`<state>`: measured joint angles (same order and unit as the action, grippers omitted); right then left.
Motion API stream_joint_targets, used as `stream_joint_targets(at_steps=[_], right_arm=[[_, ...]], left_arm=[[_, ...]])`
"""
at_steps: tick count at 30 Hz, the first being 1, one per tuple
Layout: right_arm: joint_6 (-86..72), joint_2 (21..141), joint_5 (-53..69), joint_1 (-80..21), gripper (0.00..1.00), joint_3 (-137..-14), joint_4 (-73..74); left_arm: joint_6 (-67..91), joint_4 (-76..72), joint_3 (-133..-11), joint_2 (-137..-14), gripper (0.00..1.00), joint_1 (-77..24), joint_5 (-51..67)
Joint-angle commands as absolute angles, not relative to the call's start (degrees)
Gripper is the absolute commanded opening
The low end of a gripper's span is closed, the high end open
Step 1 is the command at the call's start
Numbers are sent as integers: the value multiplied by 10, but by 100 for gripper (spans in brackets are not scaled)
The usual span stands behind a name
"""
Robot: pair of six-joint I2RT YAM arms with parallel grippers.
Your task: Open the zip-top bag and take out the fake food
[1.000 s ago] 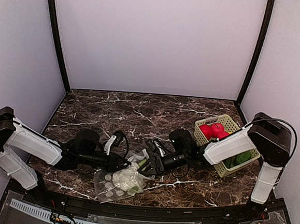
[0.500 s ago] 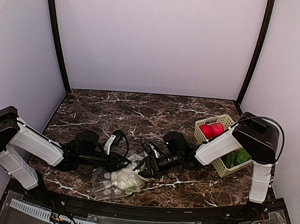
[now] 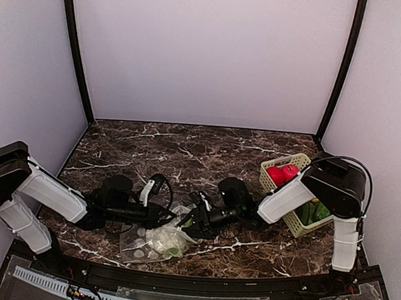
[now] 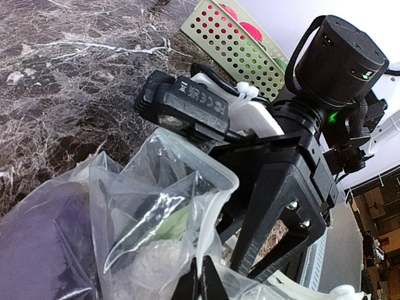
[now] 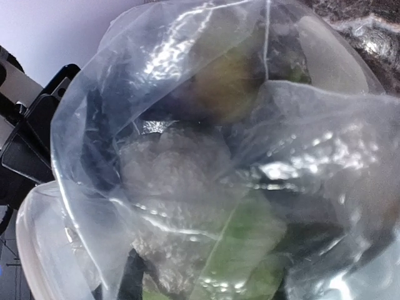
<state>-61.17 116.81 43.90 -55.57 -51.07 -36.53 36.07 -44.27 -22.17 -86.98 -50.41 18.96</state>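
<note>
The zip-top bag (image 3: 153, 241) lies crumpled on the marble near the front edge, its mouth towards the right arm. My left gripper (image 3: 170, 219) is shut on a fold of the bag's plastic (image 4: 201, 284), holding the mouth open. My right gripper (image 3: 194, 222) reaches into that mouth. Inside, the white cauliflower (image 5: 169, 181) with its green leaf (image 5: 244, 244) fills the right wrist view, and a dark finger (image 5: 132, 280) shows beside it through blurred plastic. Whether the jaws touch it is unclear. A dark purplish piece (image 4: 37, 244) lies deeper in the bag. Red round fruits (image 3: 280, 174) sit in the basket.
The light-green lattice basket (image 3: 299, 161) stands at the right, beside the right arm's base, with green toy produce (image 3: 311, 212) in its near end. Purple walls close in the table on three sides. The two arms' wrists nearly meet over the bag.
The right arm has pushed leftwards, its gripper going further into the bag's mouth. The bag has bunched up and slid slightly left. The left gripper keeps its grip.
</note>
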Motion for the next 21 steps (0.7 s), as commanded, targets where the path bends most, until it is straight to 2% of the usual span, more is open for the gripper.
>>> stream_joint_targets(at_steps=[1,3,9,12,21], right_arm=[[-645,1189,433,-563,50,-524,-467],[-644,1187,434,-563,47,-522,-470],[-632,1171,444,-562,29,-512,-476],[-620,1146,441,-556,21,-496,-472],[-510,1029,385,-549,15,-469,-322]], left_arm=[[363,-385,-204,-893,1,-511,199],[362,-383,-205,-893,1,-511,199],[359,-379,-209,-887,1,-511,197],[342,-332,-227,-865,1,-511,187],[264,-174,-294,-781,1,-512,123]])
